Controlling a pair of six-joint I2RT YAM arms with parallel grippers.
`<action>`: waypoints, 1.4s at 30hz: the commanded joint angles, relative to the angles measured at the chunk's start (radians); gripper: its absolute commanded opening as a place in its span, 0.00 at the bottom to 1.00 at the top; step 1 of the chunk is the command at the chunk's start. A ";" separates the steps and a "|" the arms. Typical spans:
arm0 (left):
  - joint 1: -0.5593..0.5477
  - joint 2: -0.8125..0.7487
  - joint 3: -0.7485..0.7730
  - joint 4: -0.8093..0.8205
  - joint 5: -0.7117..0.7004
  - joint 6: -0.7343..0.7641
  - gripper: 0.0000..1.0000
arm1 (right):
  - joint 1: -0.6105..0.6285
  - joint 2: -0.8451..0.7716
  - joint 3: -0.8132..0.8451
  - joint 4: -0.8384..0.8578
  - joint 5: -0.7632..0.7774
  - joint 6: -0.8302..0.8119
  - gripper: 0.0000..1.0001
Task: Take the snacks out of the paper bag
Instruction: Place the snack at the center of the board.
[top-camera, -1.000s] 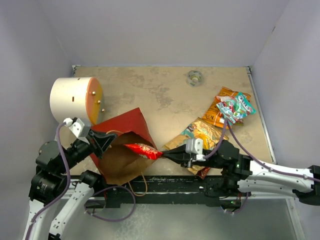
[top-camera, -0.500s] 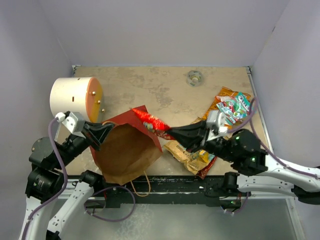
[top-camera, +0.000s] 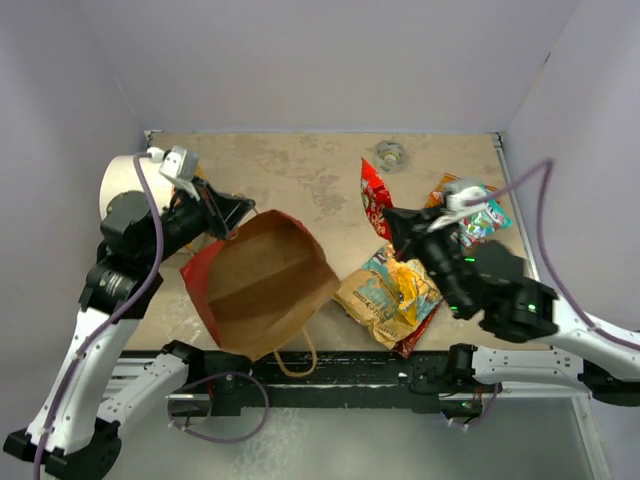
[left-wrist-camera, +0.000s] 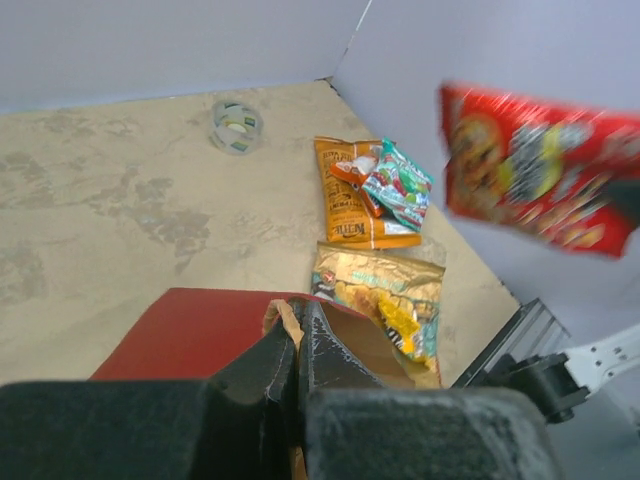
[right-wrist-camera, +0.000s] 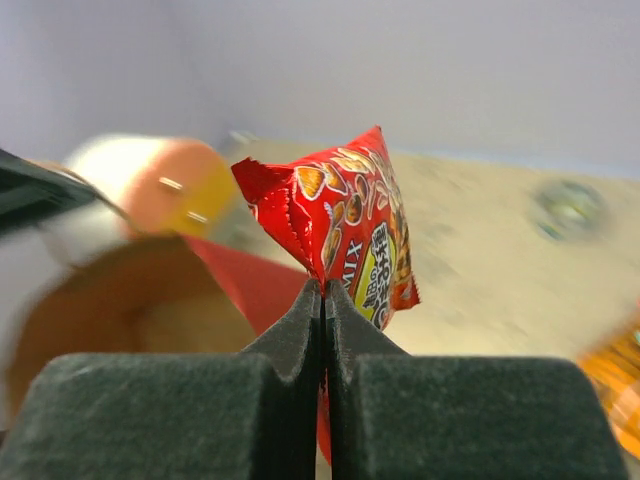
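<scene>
The paper bag (top-camera: 262, 283) lies on the table's left, mouth open upward, brown inside showing and red outside (top-camera: 198, 292) at its left. My left gripper (top-camera: 236, 208) is shut on the bag's far handle. My right gripper (top-camera: 394, 223) is shut on a red snack packet (top-camera: 374, 198) and holds it in the air to the right of the bag; the packet also shows in the right wrist view (right-wrist-camera: 352, 228) and blurred in the left wrist view (left-wrist-camera: 540, 165). A tan-gold packet (top-camera: 385, 296), an orange packet (top-camera: 444, 190) and a teal packet (top-camera: 482, 216) lie on the table.
A white cylinder with an orange end (top-camera: 118, 180) stands at the far left, partly behind my left arm. A small tape roll (top-camera: 388, 155) lies at the back. Walls close the table on three sides.
My right gripper has pulled the red packet out of the bag and lifted it up and to the right. My left gripper has moved back and up with the bag's handle, opening the mouth wider.
</scene>
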 joint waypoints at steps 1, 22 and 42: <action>0.005 0.090 0.075 0.156 -0.005 -0.154 0.00 | -0.010 0.160 0.051 -0.447 0.412 0.262 0.00; 0.037 0.241 0.144 0.155 -0.080 -0.333 0.00 | -0.110 -0.014 0.031 -1.196 0.231 1.029 0.00; 0.121 -0.044 -0.064 -0.216 -0.169 -0.168 0.06 | -0.273 0.432 -0.050 -1.181 0.151 1.064 0.00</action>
